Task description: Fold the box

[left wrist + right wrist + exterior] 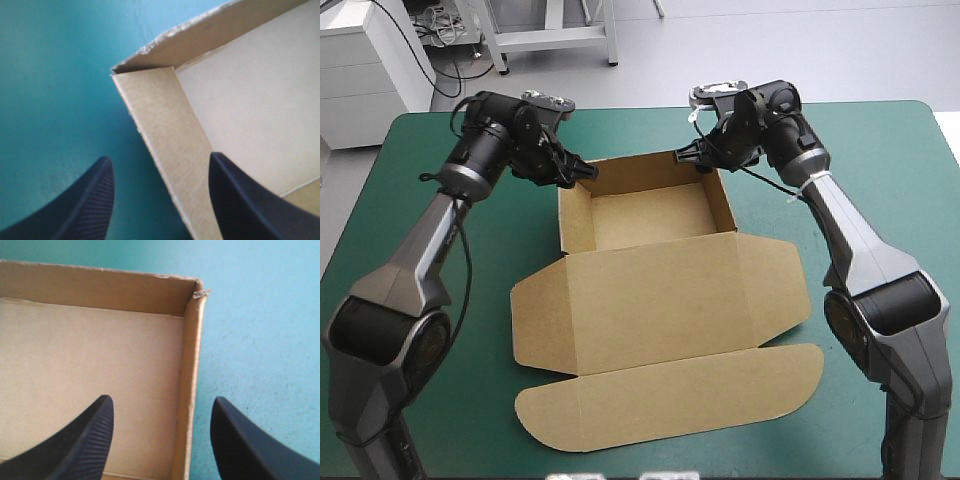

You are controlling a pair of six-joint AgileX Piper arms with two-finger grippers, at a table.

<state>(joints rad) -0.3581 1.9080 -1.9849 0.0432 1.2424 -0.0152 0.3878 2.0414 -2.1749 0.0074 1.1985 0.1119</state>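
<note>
The brown box (650, 215) stands as an open tray at the middle of the table, its lid (660, 300) lying flat toward the near edge. My left gripper (578, 173) is at the tray's far-left corner. It is open and straddles the left wall (165, 125), one finger above the tray and one over the cover. My right gripper (703, 157) is at the far-right corner, also open. It straddles the right wall (190, 380), with one black finger (85, 440) over the tray floor. Neither gripper has closed on the board.
The lid's rounded front flap (670, 400) reaches toward the table's near edge, and side flaps (535, 320) stick out left and right of the lid. Teal-green cover (410, 180) shows on both sides of the box and beyond it.
</note>
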